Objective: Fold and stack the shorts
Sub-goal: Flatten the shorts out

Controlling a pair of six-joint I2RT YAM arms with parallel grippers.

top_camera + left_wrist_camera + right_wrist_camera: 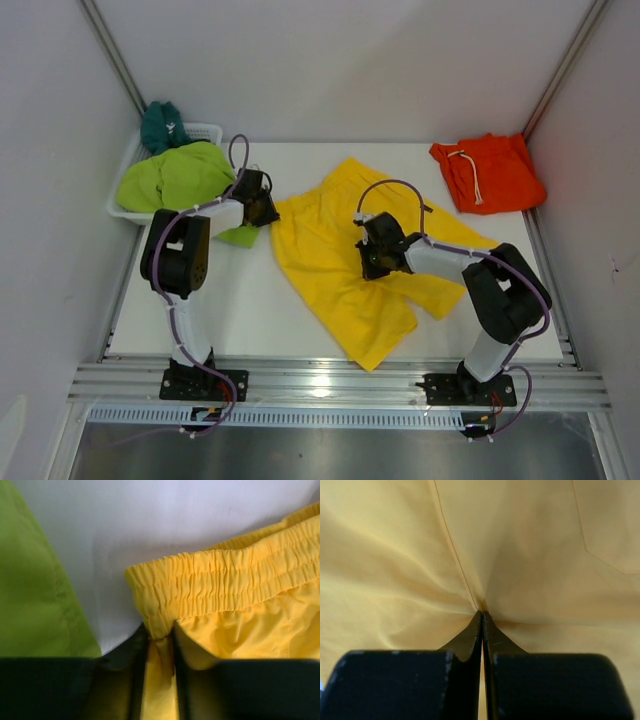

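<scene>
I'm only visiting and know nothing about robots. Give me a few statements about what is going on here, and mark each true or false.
1. The left gripper and the right gripper both pinch the yellow shorts. True.
2. The orange shorts are in the basket. False: they lie on the table, at its far right corner.
3. The left gripper holds the yellow shorts by the elastic waistband. True.
4. The teal shorts are spread flat on the table. False: they are bunched in the basket, behind the green shorts.
</scene>
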